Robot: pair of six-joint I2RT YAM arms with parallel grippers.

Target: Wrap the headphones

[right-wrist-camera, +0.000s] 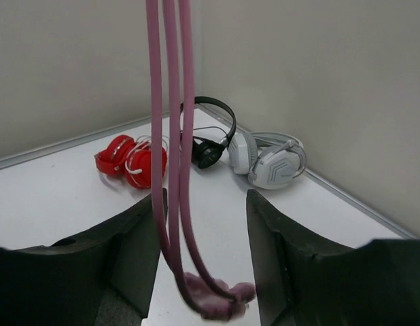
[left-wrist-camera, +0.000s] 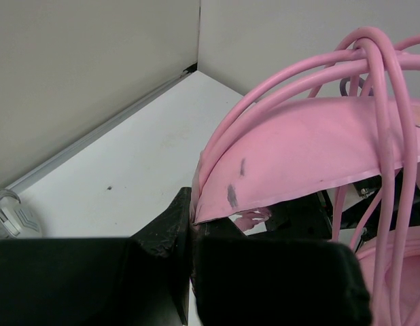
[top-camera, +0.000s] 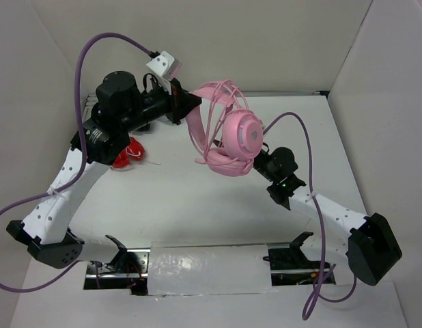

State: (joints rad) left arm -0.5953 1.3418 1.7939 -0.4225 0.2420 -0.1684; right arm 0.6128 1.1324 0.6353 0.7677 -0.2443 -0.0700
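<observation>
Left wrist: left gripper (left-wrist-camera: 191, 234) pinches headband (left-wrist-camera: 312, 156) | right gripper (right-wrist-camera: 203, 224) agape around cable (right-wrist-camera: 170, 136) | risk: unheld, it may unwind off headphones (top-camera: 240, 134).

Table (top-camera: 197, 205): white, flat; walled on far, left & right sides.
Red headphones (right-wrist-camera: 132, 161): laid on left part of table; white cable seen on them; partly hidden in top view.
Black headphones (right-wrist-camera: 210, 146): thin band; laid just beside red pair, nr far-left corner.
White/grey headphones (right-wrist-camera: 268, 159): laid just beside black pair, close to wall.
</observation>
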